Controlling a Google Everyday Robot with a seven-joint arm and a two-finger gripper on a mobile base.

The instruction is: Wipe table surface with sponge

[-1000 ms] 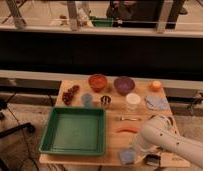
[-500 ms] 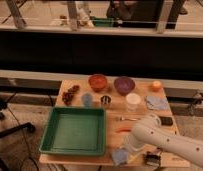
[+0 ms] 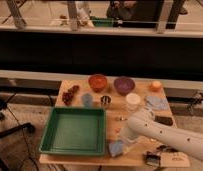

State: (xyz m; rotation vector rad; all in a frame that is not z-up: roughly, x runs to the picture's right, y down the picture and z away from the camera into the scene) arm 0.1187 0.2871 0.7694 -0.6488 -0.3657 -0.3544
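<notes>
A pale blue sponge (image 3: 115, 148) lies flat on the wooden table (image 3: 145, 156), near its front edge and just right of the green tray. My gripper (image 3: 124, 143) is at the end of the white arm (image 3: 160, 132), which reaches in from the lower right. It is down on the sponge's right side and shut on it, pressing it onto the tabletop. The arm's wrist hides most of the gripper.
A green tray (image 3: 75, 131) fills the table's left front. Behind are an orange bowl (image 3: 97, 81), a purple bowl (image 3: 124, 85), an orange fruit (image 3: 155, 85), a white cup (image 3: 132, 101), a blue cup (image 3: 87, 100), a metal cup (image 3: 105, 101), dark red fruit (image 3: 71, 94), a blue cloth (image 3: 156, 103) and a black object (image 3: 165, 120).
The arm has swept left along the table's front edge, and the sponge has slid left with the gripper toward the green tray.
</notes>
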